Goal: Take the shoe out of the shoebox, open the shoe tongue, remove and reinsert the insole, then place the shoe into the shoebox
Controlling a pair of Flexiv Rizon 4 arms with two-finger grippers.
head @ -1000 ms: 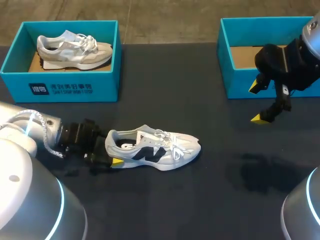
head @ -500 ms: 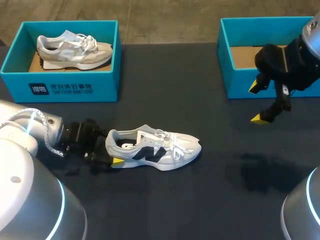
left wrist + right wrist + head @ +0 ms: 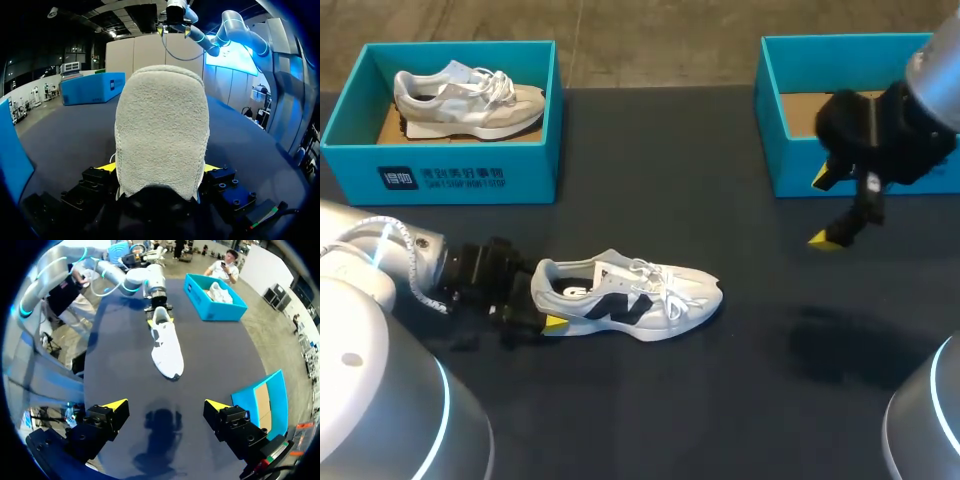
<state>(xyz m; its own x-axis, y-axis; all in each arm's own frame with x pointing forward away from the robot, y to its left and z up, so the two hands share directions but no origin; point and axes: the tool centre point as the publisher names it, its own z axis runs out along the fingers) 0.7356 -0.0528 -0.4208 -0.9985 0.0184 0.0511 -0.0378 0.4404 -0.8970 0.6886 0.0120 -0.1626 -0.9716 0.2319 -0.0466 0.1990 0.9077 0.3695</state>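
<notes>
The left jaws clamp the shoe (image 3: 638, 296) by its heel

Right tool (image 3: 822, 209) now slightly leftward, farther from the right shoebox (image 3: 790, 165).

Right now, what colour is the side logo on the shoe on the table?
Black logo on the white shoe; clearest in the head view.

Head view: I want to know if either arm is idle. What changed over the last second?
The right gripper shifted a little toward the table's middle, open and holding nothing. The left gripper stayed shut on the heel of the white shoe, which did not move. The shoebox by the right arm and the shoebox with the grey sneaker also stayed put.
</notes>
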